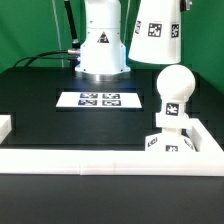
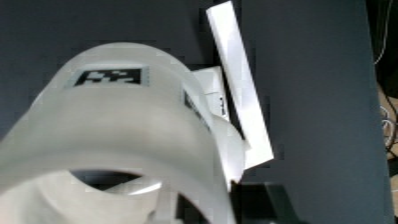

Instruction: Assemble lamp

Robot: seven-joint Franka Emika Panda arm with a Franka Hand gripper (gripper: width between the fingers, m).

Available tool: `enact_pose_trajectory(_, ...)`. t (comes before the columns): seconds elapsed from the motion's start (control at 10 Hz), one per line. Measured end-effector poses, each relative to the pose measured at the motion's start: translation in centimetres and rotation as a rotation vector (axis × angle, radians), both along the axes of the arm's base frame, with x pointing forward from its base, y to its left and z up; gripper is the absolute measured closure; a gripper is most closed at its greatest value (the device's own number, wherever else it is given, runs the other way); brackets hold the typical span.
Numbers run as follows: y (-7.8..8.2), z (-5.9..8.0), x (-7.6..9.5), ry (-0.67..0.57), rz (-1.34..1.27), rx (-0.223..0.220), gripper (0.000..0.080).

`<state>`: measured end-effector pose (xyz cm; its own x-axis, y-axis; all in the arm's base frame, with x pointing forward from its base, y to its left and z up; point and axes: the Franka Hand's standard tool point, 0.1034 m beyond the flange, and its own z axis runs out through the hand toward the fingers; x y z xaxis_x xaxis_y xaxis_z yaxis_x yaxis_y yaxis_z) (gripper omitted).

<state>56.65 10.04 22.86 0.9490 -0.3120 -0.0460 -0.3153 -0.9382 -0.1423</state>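
Gripper: its fingers are clamped on the shade.
Shade (image 1: 157, 32): in the exterior view we see it raised high at the top, toward the exterior view's right, clear of the table and above the bulb. It shows a black-and-white tag on its side. What holds it is cut off by the top edge.
Shade, wrist view (image 2: 125, 130): we see it fill most of this picture, blurred and very close, with two tags on its outer wall and its open rim toward the camera.
Bulb (image 1: 173, 88): we see its round head upright on a neck that carries a tag, standing on the base. It is apart from the shade, with a clear gap between them.
Base (image 1: 168, 141): we see a small square block under the bulb, with tags on its side faces, just inside the wall's corner on the exterior view's right.
Wall (image 1: 70, 160): we see a white barrier across the table.
Marker board (image 1: 99, 99): we see it lying flat on the black table (image 1: 40, 105), in front of the robot body (image 1: 100, 40), well apart from the base.
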Motion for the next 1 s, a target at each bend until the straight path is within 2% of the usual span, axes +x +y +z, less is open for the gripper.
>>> enact_pose_trajectory(0.2,1.0,0.1,1.8,-0.015,0.001,0.006,0.0755)
enact_pose_trajectory(0.5,1.9,-0.5,2.8,-0.021,0.01,0.006,0.0755)
enact_pose_trajectory(0.9,2.6,-3.4,3.4,-0.042,0.02,-0.009,0.0755)
enact_pose_trajectory(1.0,2.6,-3.8,3.5,-0.044,0.023,-0.011,0.0755)
